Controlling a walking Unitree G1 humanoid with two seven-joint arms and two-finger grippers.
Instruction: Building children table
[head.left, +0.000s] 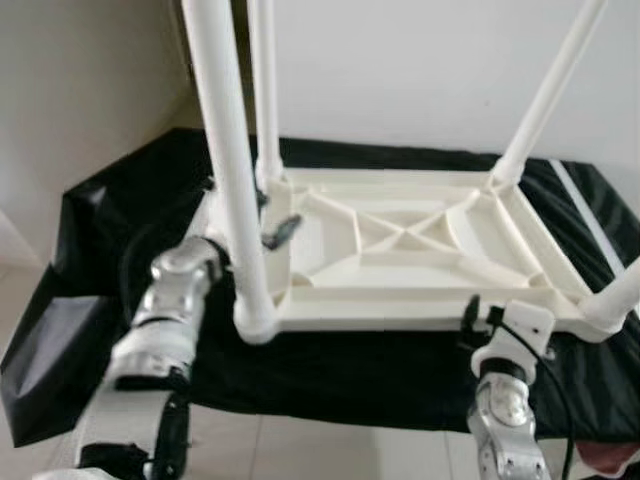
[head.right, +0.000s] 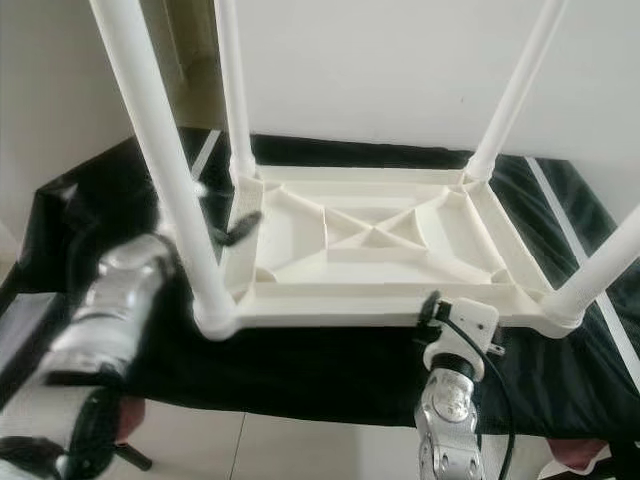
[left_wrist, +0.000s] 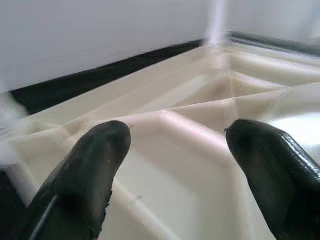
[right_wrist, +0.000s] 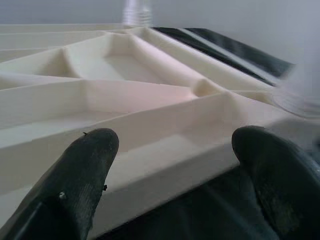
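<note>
Left eye view, table (head.left: 400, 255) upside down (legs up), both grippers w/ jaws apart

Soft even daylight, pale washed-out walls, head views slightly hazy, wrist views blurred close up

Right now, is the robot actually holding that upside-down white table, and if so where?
No. Both hands are open at the table: the left hand over its left edge, the right hand at its near edge.
</note>
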